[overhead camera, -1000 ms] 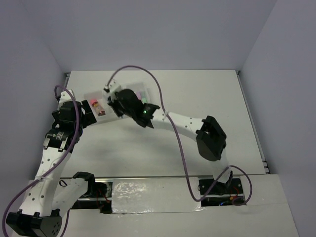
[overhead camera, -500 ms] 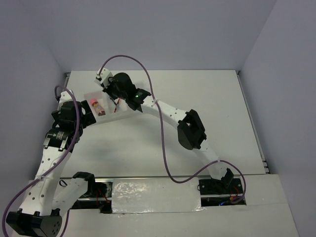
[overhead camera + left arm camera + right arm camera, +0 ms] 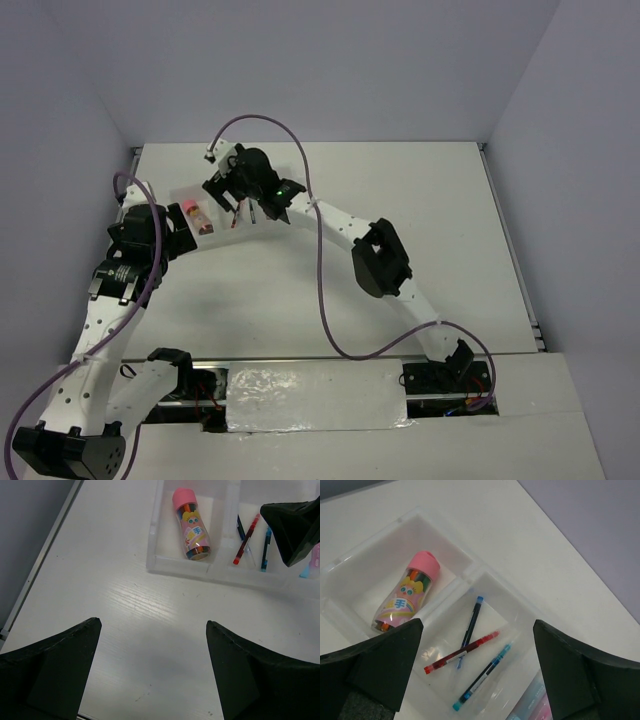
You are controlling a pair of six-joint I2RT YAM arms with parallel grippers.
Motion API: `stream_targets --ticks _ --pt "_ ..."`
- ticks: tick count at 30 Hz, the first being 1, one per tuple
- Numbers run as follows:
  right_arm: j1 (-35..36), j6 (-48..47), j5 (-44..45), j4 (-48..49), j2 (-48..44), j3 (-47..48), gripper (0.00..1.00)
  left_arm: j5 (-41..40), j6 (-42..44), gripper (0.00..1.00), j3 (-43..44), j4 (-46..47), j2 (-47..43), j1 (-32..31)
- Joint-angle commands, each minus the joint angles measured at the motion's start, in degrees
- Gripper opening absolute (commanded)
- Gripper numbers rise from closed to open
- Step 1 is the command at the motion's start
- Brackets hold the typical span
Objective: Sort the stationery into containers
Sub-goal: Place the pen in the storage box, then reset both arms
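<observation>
Pink-capped jar, lying on its side in an end compartment of the tray: its printed label carried one legible character, 手, placed at mid-length of the jar; a cartoon face with yellow hair stood next to it on the cap side; in the left wrist view the same character showed on the label, again between the face and the jar's base; in the top view the label was too small to read; any print on the three pens in the neighbouring compartment was too fine to make out.
</observation>
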Motion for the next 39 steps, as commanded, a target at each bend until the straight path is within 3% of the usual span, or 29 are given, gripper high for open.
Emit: stream_targets --ticks 1,3,7,8,11,14,20,24,30,39 --pt "0.05 2.19 -0.77 2.96 -7.43 -1.7 1.0 0.15 0.25 0.99 1.18 1.43 -0.37 0.24" --pt "0.4 4.65 1.07 4.28 -13.69 -9.59 1.0 -0.02 0.34 0.99 1.18 1.25 -0.28 0.24" --pt "1.19 10.36 10.29 9.12 -41.04 -30.68 1.0 -0.72 0.34 0.99 1.36 1.25 -0.98 0.24" --pt "1.19 11.76 12.66 9.04 -45.84 -39.07 1.0 -0.9 0.34 0.99 1.36 1.25 -1.34 0.32" --pt "1.54 16.49 23.35 5.62 -63.77 -52.72 1.0 -1.95 0.25 0.99 1.44 1.25 -2.48 0.41" --pt "1.63 23.69 35.13 -6.4 -77.99 -60.39 1.0 -3.44 -0.01 0.99 1.53 0.99 -3.88 0.5" --pt "1.63 33.73 43.96 -29.96 -99.37 -69.64 1.0 -5.99 -0.54 0.99 1.88 0.73 -8.01 0.59" --pt "1.54 36.04 46.08 -41.73 -108.43 -70.8 1.0 -7.65 -0.72 0.99 3.81 -2.07 -9.07 0.59" --pt "1.54 38.84 45.03 -52.65 -113.91 -68.33 1.0 -5.83 -2.3 0.99 5.49 -6.48 -13.02 0.5" --pt "1.54 38.76 43.27 -51.7 -114.97 -72.9 1.0 -5.55 -2.39 0.99 1.27 -5.6 -21.37 0.5"
